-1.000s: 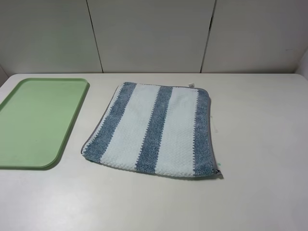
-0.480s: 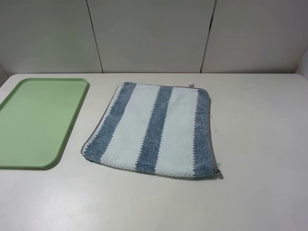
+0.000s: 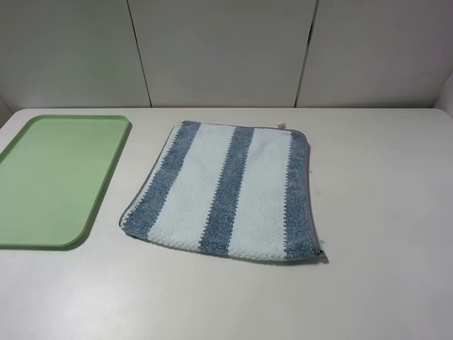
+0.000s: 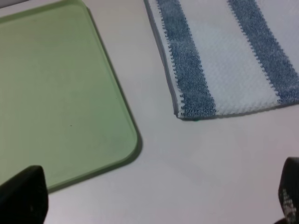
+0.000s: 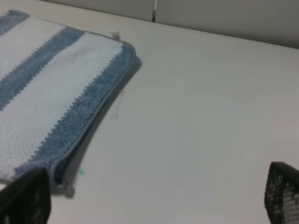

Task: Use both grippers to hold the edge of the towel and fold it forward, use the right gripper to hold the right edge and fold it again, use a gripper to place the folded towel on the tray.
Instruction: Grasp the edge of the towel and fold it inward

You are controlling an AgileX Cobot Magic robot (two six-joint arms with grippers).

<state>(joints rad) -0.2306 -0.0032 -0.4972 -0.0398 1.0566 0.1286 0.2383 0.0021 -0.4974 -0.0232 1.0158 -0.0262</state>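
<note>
The blue and whitish striped towel (image 3: 226, 193) lies flat and unfolded on the white table, its grey piped edge (image 3: 312, 205) running round it. The light-green tray (image 3: 53, 177) sits to its left, bare. Neither arm shows in the exterior high view. In the left wrist view, my left gripper (image 4: 154, 200) is open, its dark fingertips (image 4: 23, 196) wide apart above bare table near the tray's corner (image 4: 126, 144) and the towel's near left corner (image 4: 187, 109). My right gripper (image 5: 154, 196) also stands open, fingertips (image 5: 25, 198) at the frame's corners, close to the towel's near right corner (image 5: 58, 175).
White wall panels (image 3: 226, 49) rise behind the table's far edge. Bare white tabletop (image 3: 382, 184) stretches to the right of the towel and in front of it. A small white tag (image 5: 115, 34) sticks out at the towel's far right corner.
</note>
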